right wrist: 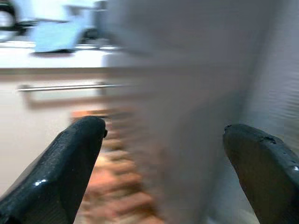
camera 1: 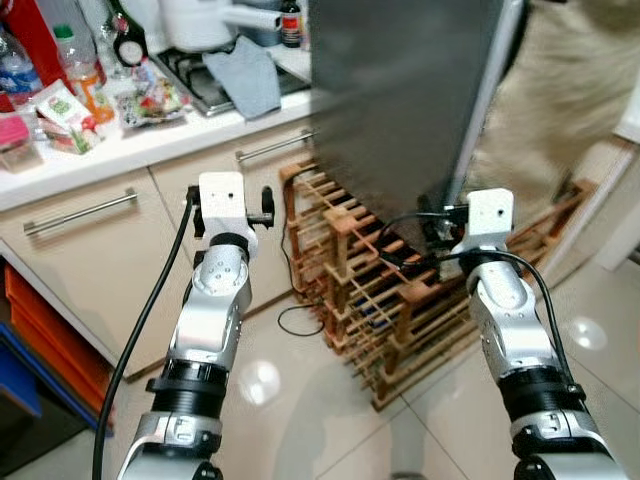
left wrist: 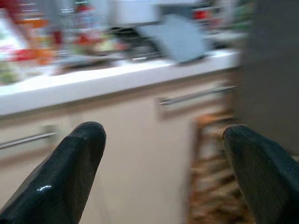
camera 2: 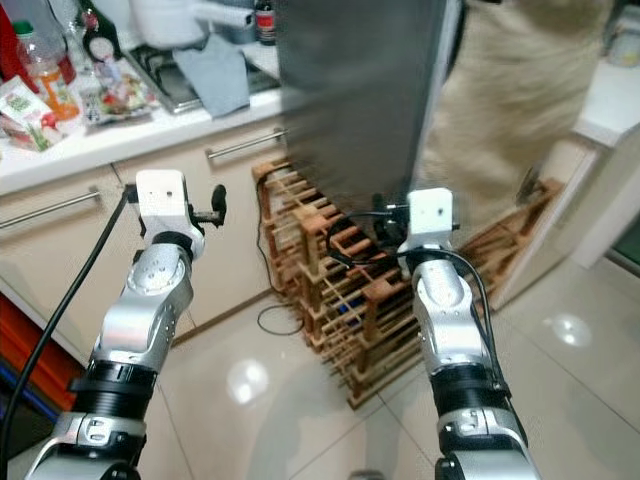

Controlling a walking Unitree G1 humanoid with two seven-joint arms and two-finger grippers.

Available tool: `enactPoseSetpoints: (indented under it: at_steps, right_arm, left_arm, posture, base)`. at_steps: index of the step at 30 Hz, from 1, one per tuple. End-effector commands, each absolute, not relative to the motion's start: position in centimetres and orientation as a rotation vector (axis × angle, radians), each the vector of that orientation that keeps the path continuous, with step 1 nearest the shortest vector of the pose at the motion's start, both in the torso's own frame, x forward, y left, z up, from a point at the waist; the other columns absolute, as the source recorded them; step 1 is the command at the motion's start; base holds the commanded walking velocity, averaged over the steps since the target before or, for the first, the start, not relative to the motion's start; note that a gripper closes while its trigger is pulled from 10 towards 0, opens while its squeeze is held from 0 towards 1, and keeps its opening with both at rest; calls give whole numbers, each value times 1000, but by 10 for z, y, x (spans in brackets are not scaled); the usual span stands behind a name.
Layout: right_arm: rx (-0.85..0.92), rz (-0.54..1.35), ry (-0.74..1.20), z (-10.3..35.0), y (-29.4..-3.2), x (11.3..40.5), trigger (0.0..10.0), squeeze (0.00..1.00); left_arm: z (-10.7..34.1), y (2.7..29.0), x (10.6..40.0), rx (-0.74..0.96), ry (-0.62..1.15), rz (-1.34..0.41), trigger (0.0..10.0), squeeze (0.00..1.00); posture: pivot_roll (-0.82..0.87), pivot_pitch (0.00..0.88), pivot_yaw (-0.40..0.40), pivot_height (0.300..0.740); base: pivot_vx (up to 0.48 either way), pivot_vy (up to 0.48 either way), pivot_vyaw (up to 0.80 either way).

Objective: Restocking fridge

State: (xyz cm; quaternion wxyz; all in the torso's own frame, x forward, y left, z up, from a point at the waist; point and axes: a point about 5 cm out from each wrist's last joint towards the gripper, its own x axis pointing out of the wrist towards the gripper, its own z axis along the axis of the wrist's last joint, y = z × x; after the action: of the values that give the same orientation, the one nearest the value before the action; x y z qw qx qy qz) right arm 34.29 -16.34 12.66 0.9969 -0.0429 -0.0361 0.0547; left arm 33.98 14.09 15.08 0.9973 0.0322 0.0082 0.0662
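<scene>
Straight ahead of you stands the grey fridge door [camera 1: 400,100], its lower corner hanging over a wooden wine rack [camera 1: 400,300] on the tiled floor [camera 1: 300,420]. Your right gripper [right wrist: 163,154] is raised close to that door's lower edge, fingers [right wrist: 70,163] spread wide with nothing between them; its wrist view is blurred, with the grey panel just ahead between the fingertips. Your left gripper [left wrist: 163,158] is held up in front of the cream cabinets [camera 1: 100,260], near the rack's left side, its fingers [left wrist: 65,172] likewise spread wide and empty. Above the cabinets runs the white worktop [camera 1: 150,145]; toward its left end sit bottles [camera 1: 80,60] and food packets [camera 1: 65,115], and nearer the fridge a grey cloth [camera 1: 245,75] lies partly over the hob [camera 1: 200,85]. A long metal handle [camera 1: 80,212] crosses the left drawer front, and another [camera 1: 275,147] sits beside the fridge. Behind the door's right edge a furry beige cloth [camera 1: 570,90] is partly in view.
</scene>
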Motion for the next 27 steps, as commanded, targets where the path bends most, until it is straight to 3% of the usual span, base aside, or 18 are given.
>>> enactPoseSetpoints:
  at_steps: [1, 11, 19, 27]
  right_arm:
    - [-75, 171, -106, 137, -148, 348, 10000, 0]
    - [-76, 276, -123, 140, -129, 347, 10000, 0]
    - [-139, 124, -64, 144, -158, 374, 10000, 0]
    - [-195, -53, -30, 149, -191, 381, 10000, 0]
  left_arm:
    - [153, 152, 340, 82, 12, 187, 10000, 0]
    - [158, 147, 340, 41, -20, 157, 10000, 0]
    - [155, 145, 341, 43, -5, 139, 10000, 0]
    - [157, 146, 340, 24, -16, 127, 10000, 0]
  posture:
    - [-131, 0, 56, 740]
    - [-125, 0, 53, 740]
    - [-103, 0, 51, 740]
    - [-89, 0, 43, 740]
  base:
    - [0, 0, 0]
    - [0, 0, 0]
    - [0, 0, 0]
    - [0, 0, 0]
